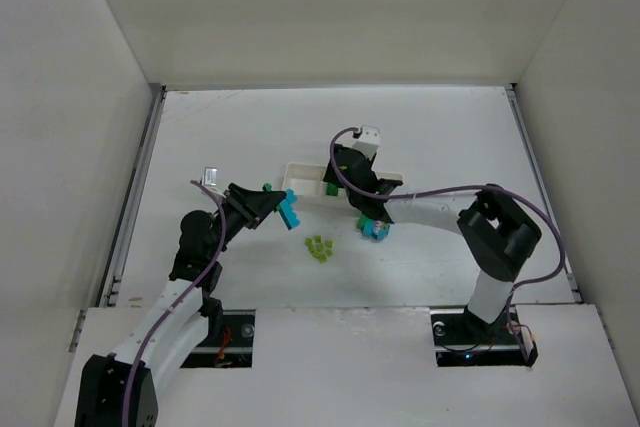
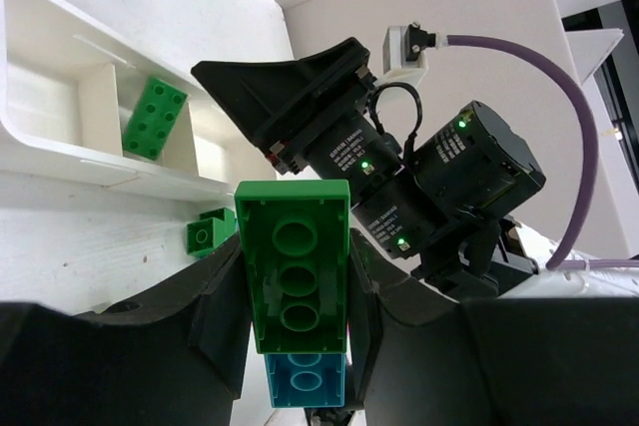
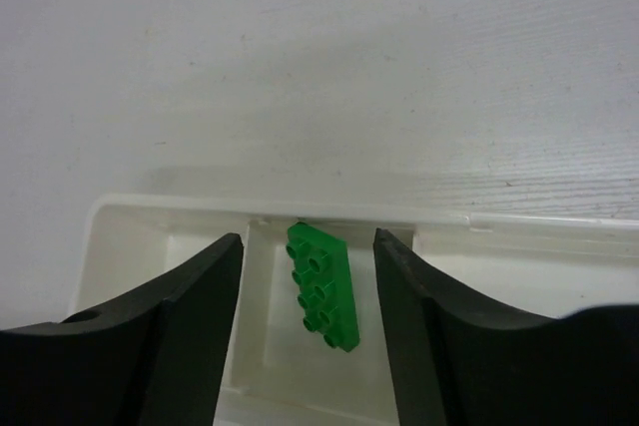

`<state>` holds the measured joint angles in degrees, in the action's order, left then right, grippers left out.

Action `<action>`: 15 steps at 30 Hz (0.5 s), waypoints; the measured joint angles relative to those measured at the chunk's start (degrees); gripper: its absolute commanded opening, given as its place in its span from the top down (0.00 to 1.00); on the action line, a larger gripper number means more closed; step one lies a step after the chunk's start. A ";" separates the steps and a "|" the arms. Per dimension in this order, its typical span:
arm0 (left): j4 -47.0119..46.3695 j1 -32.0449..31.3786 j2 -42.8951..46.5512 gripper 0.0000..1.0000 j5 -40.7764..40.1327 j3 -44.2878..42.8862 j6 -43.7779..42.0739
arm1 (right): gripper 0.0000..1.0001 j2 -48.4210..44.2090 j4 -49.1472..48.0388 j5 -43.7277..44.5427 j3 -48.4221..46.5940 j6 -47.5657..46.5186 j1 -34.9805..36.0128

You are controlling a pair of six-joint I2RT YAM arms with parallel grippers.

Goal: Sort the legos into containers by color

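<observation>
My left gripper (image 2: 297,256) is shut on a dark green lego (image 2: 295,281) with a cyan lego (image 2: 307,378) stuck to its far end. From above, this gripper (image 1: 278,203) hovers just left of the white tray (image 1: 298,176), and the cyan lego (image 1: 290,212) shows at its tip. My right gripper (image 3: 310,238) stands open over the tray's middle container (image 3: 270,346). A flat dark green lego (image 3: 321,284) sits tilted between its fingers, touching neither. Several pale green legos (image 1: 318,247) lie on the table.
A small green brick (image 2: 210,233) lies on the table beside the tray's near wall (image 2: 60,162). Another cyan brick (image 1: 376,230) lies under the right arm's forearm. The right gripper's body (image 2: 300,97) hangs close in front of the left one. White walls enclose the table.
</observation>
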<state>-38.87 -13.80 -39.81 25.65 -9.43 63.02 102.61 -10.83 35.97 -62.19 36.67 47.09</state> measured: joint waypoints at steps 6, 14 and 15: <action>-0.04 -0.44 -0.24 0.84 -0.24 0.00 0.26 | 0.36 -7.50 0.13 -3.96 2.93 0.00 0.68; -3.93 -2.32 -2.27 0.84 -0.15 -0.02 3.61 | 0.38 -28.17 -12.11 -22.84 19.47 4.98 0.68; -4.98 -2.62 -2.97 0.84 -0.15 -0.02 4.33 | 0.35 -28.85 -14.53 -25.55 21.05 6.27 0.68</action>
<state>-43.86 -16.43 -42.78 25.50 -9.45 67.35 73.76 -25.36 10.41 -41.15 42.94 47.77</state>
